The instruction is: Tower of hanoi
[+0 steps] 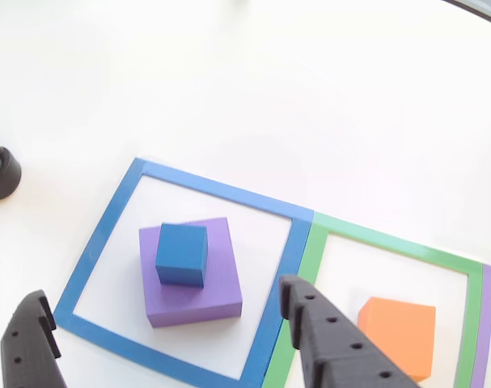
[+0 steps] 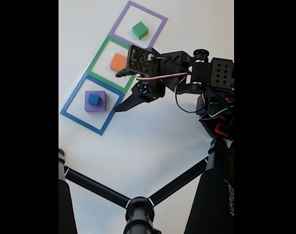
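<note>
Fingers (image 1: 168, 343) spread wide, empty, mine. Blue cube (image 1: 181, 254) ahead between them, atop purple block (image 1: 192, 275). Looks light, rigid, matte; I grip opposite flat sides.

Bright even light; white table (image 1: 253, 97) overexposed; soft shadows; slight blur throughout.

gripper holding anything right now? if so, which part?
Nothing held. The gripper is open, its fingers apart above the blue cube on the purple block.
</note>
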Robot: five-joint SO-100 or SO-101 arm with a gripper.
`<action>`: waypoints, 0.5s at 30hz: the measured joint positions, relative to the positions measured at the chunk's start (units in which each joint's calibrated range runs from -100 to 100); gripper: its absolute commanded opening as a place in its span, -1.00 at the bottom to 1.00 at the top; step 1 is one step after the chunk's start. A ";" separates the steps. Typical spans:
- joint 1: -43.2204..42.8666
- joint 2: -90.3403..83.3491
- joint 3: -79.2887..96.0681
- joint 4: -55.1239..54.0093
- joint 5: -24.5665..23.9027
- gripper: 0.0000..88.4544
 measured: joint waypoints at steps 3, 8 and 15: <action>0.00 5.07 3.90 -11.37 0.00 -0.22; 0.12 17.48 7.79 -30.63 0.00 -0.21; 1.05 36.98 10.36 -56.35 0.00 -0.20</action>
